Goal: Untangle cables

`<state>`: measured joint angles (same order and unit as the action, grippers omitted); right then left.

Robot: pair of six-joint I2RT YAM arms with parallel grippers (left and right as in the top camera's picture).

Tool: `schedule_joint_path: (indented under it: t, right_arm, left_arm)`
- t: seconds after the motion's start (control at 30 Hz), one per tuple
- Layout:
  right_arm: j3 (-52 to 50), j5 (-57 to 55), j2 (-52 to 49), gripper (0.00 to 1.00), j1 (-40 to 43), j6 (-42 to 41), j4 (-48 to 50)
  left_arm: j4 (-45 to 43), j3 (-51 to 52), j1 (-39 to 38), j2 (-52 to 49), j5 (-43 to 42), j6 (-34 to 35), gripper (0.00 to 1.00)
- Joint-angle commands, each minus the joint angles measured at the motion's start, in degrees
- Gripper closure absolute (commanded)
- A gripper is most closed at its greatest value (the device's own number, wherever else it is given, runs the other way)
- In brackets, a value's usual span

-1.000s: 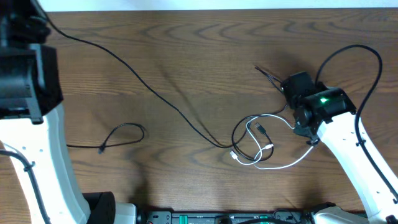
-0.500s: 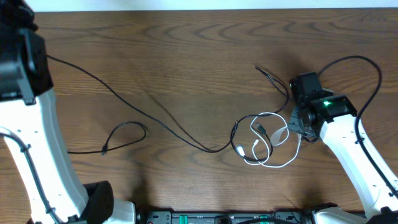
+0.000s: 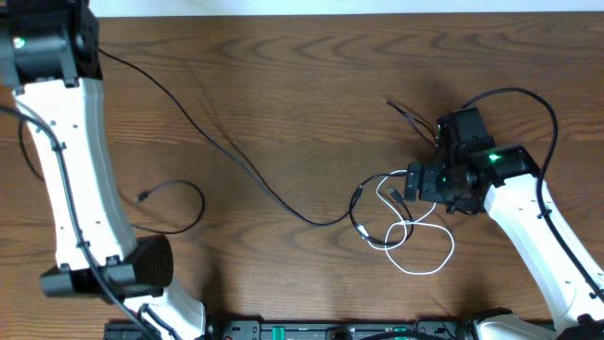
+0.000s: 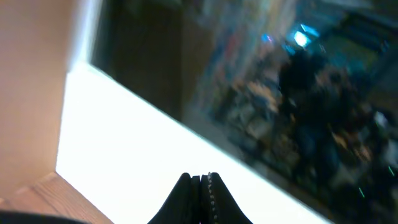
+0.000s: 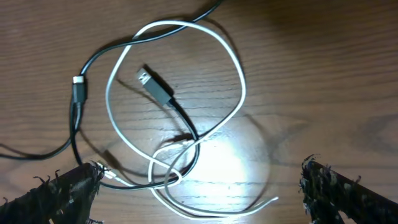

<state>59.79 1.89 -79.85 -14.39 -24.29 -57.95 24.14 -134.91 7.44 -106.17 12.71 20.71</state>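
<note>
Overhead: the long black cable (image 3: 236, 165) is running from the far left corner of the bench (image 3: 283, 57), where the left arm's wrist is hanging, diagonally down to a knot (image 3: 396, 222) on the right side. There it is looping together with the white cable (image 3: 449, 253), whose slack is bulging toward the near edge. The long black cable's other end is lying beside the left arm, well apart from the knot. The right pincer (image 3: 420, 184) is hovering over the knot's far side.

Left wrist: the left pincer (image 4: 200, 186) is pointing off the bench at a blurred room, its fingers pressed together. No cord is showing between them, so I cannot tell whether it is pinching the long black cable.

Right wrist: the right pincer (image 5: 200, 168) is standing spread wide and gripping nothing, one finger on either side of the knot. The white cable is making a big loop, and a black plug end (image 5: 152, 81) is lying inside it, its cord crossing the white one lower down.

These cords are looking thin, light and limp. They will probably slide on the wood and drag their neighbours along. The stiff plug, or the cord just behind it, seems the best place to pinch. A tug at mid-cord would likely tighten the knot.
</note>
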Motion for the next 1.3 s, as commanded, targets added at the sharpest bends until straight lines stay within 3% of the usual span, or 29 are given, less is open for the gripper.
schedule_joint_path:
  t: [0.0,0.13,0.23,0.27,0.3,0.37,0.4,0.73,0.97,1.13,1.27]
  right_arm:
    - [-0.09,3.08,0.39,0.01,-0.28,1.03,0.02]
    - [-0.11,3.21,0.42,0.01,-0.28,1.03,-0.09]
    - [-0.17,3.23,0.39,0.01,-0.28,1.03,-0.09]
    - [-0.22,3.23,0.39,0.01,-0.28,1.03,-0.13]
    - [-0.24,3.26,0.39,0.01,-0.28,1.03,-0.17]
    - [-0.26,3.26,0.39,0.01,-0.28,1.03,-0.37]
    - [-0.26,3.26,0.39,0.01,-0.28,1.03,-0.42]
    - [-0.28,3.26,0.39,0.01,-0.28,1.03,-0.26]
    - [-0.28,3.26,0.39,0.01,-0.31,1.01,0.04]
    - [-0.28,3.26,0.39,0.01,-0.28,0.98,0.37]
    - [-0.28,3.93,0.39,0.01,-0.28,-0.48,0.83]
  left_arm:
    - [0.22,-0.15,0.20,-4.09,-11.87,-1.01,0.92]
    - [1.01,-0.15,0.22,-8.83,-19.02,-1.66,0.92]
    - [2.62,-0.15,0.37,-12.41,-19.78,-1.86,0.92]
    - [3.50,-0.15,0.66,-13.79,-19.78,-1.84,0.85]
    - [4.39,-0.15,0.94,-14.86,-19.76,-1.84,0.69]
    - [6.99,-0.15,1.57,-17.03,-19.78,-1.84,0.13]
    - [8.13,-0.15,1.84,-17.73,-19.78,-1.84,0.07]
    - [22.99,-0.15,4.07,-17.97,-20.59,-1.79,0.05]
    - [43.69,0.11,3.50,-17.59,-36.61,-1.86,0.05]
    - [56.24,4.94,0.04,-17.86,-37.53,-3.85,0.05]
    - [57.90,10.38,-3.43,-17.86,-37.11,-4.83,0.05]
